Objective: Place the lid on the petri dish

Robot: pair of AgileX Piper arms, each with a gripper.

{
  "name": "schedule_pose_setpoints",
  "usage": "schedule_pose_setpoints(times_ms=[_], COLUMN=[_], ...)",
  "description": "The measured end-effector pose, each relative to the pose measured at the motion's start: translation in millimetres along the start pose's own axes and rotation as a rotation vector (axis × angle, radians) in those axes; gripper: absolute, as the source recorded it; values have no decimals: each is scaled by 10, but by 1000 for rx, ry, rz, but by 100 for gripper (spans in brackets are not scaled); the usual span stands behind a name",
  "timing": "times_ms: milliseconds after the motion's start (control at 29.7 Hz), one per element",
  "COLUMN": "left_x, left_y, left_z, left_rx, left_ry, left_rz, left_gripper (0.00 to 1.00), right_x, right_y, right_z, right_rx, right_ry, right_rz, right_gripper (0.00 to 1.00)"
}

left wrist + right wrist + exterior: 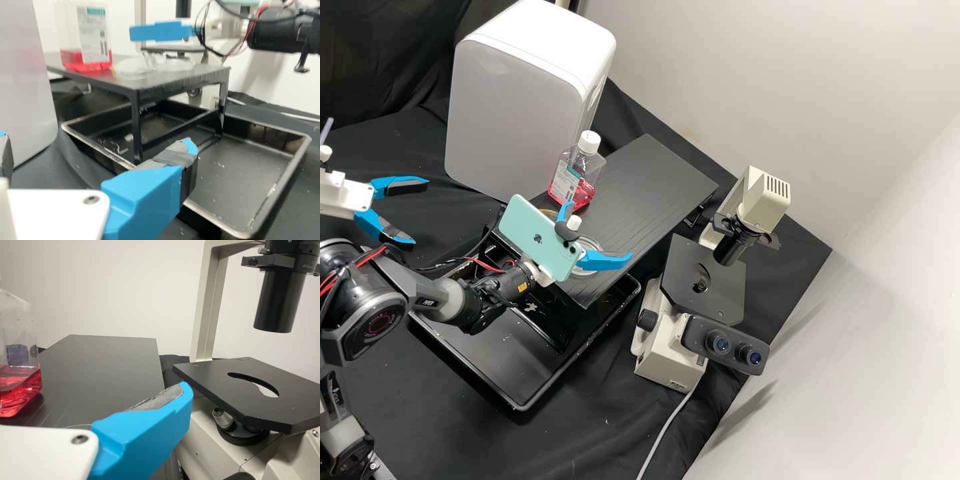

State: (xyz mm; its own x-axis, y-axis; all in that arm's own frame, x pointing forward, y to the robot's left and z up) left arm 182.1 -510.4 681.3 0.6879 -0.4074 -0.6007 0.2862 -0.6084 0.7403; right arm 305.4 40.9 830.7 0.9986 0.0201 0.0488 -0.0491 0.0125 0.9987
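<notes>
The petri dish (592,244) sits on the raised black platform (653,180), near the platform's front edge. A second clear round piece lies just beside it toward the flask; it is probably the lid (131,68), though the left wrist view is too soft to settle which piece is which. The two look close together, and I cannot tell whether they touch.

The right gripper (602,229) is over the platform with its blue fingers spread wide, one on either side of the dish. In the left wrist view one of these fingers (160,31) is above the clear pieces, so nothing appears to be pinched.

A culture flask (577,175) of red liquid with a white cap stands upright farther back on the same platform. The platform stands on legs inside a shallow black tray (520,373).

The left gripper (420,211) is well apart from the platform, off to the tray's side, its fingers also spread with nothing between them.

Behind the flask is a large white boxy device (520,100) (rounded corners, plain front). A microscope (713,300) stands beside the tray on the other side, on the black cloth (600,427).
</notes>
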Motion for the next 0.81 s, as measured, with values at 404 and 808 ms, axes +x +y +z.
schedule_pose_setpoints(times_ms=[404, 808], left_x=[118, 158], left_y=[-250, -285], left_z=[191, 227], left_rx=[-3, 96], left_ry=[-1, 29], left_rz=[-84, -84], left_gripper=[100, 100], right_x=[0, 0], right_y=[0, 0], right_z=[0, 0], right_rx=[0, 0], right_ry=[0, 0], right_rz=[0, 0], right_gripper=[100, 100])
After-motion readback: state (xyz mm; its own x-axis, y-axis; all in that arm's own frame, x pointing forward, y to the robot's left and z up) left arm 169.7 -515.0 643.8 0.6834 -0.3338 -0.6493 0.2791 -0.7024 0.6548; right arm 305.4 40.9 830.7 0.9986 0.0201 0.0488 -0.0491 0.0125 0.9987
